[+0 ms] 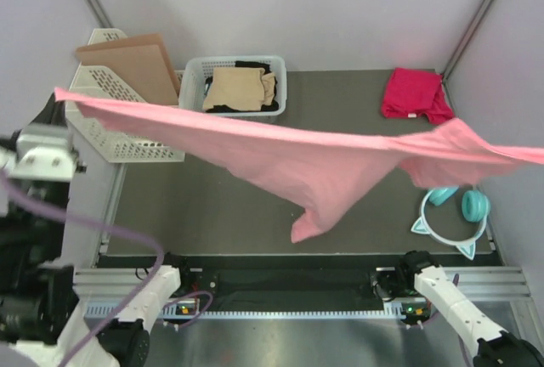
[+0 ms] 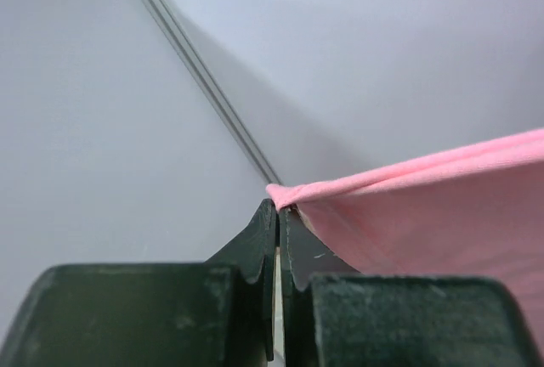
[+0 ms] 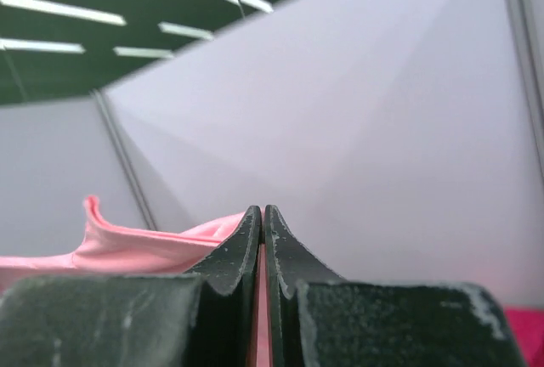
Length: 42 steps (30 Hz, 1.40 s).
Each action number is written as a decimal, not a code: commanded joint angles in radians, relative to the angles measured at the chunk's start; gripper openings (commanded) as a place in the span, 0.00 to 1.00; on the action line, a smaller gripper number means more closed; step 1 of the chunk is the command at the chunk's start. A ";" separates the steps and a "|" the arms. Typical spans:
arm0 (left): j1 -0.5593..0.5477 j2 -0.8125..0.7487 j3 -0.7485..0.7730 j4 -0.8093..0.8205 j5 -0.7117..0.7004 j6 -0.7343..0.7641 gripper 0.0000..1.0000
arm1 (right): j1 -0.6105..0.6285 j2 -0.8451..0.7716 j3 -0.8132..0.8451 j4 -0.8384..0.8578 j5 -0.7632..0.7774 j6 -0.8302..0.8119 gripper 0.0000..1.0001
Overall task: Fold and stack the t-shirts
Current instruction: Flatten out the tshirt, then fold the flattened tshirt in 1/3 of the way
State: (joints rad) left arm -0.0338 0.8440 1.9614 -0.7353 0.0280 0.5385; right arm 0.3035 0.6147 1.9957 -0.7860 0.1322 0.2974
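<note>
A light salmon pink t-shirt (image 1: 314, 163) hangs stretched in the air across the table, sagging to a point in the middle. My left gripper (image 2: 279, 206) is shut on its left corner (image 2: 289, 192), high at the left of the top view (image 1: 58, 97). Shut on the shirt's right end, with pink cloth (image 3: 153, 244) showing between its fingers, is my right gripper (image 3: 263, 210); it lies past the right edge of the top view. A deep magenta-red t-shirt (image 1: 415, 93) lies folded at the back right of the table. Tan (image 1: 238, 88) and black (image 1: 255, 67) t-shirts sit in a white basket (image 1: 194, 78).
A second white basket (image 1: 127, 142) with brown cardboard (image 1: 136, 65) stands at the back left. A teal cat-ear headband (image 1: 450, 214) lies on the dark mat (image 1: 195, 206) at the right, under the shirt's right end. Grey walls enclose the table.
</note>
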 commanded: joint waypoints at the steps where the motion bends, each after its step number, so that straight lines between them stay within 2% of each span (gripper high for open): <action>1: 0.005 -0.014 0.056 -0.119 0.020 -0.038 0.00 | -0.012 0.014 0.145 -0.004 -0.017 -0.038 0.00; 6: 0.005 -0.068 -0.002 -0.128 -0.007 -0.011 0.00 | -0.014 0.062 0.134 -0.047 0.021 -0.018 0.00; 10: 0.005 -0.074 -0.116 -0.139 0.018 0.009 0.00 | -0.010 0.143 0.028 -0.076 0.124 -0.012 0.00; 13: 0.005 -0.068 -0.286 -0.136 0.070 0.038 0.00 | -0.009 0.183 -0.113 -0.036 0.204 -0.018 0.00; 16: 0.005 -0.027 -0.544 -0.098 0.099 0.109 0.00 | -0.009 0.220 -0.268 0.039 0.257 -0.026 0.00; 19: 0.005 0.051 -0.700 -0.023 0.102 0.165 0.00 | -0.009 0.275 -0.402 0.108 0.280 -0.027 0.00; 22: 0.005 0.154 -0.791 0.092 0.070 0.210 0.00 | -0.012 0.350 -0.491 0.160 0.300 -0.029 0.00; 27: 0.005 0.337 -0.794 0.192 0.021 0.244 0.00 | -0.032 0.442 -0.569 0.225 0.308 -0.020 0.00; 31: 0.003 0.475 -0.754 0.247 -0.002 0.261 0.00 | -0.047 0.529 -0.571 0.255 0.302 -0.012 0.00; 42: 0.002 0.630 -0.708 0.330 -0.085 0.304 0.00 | -0.083 0.732 -0.506 0.264 0.277 0.012 0.00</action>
State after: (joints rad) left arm -0.0338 1.4586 1.1969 -0.4965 -0.0025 0.8150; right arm 0.2390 1.3170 1.4311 -0.5762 0.3981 0.2951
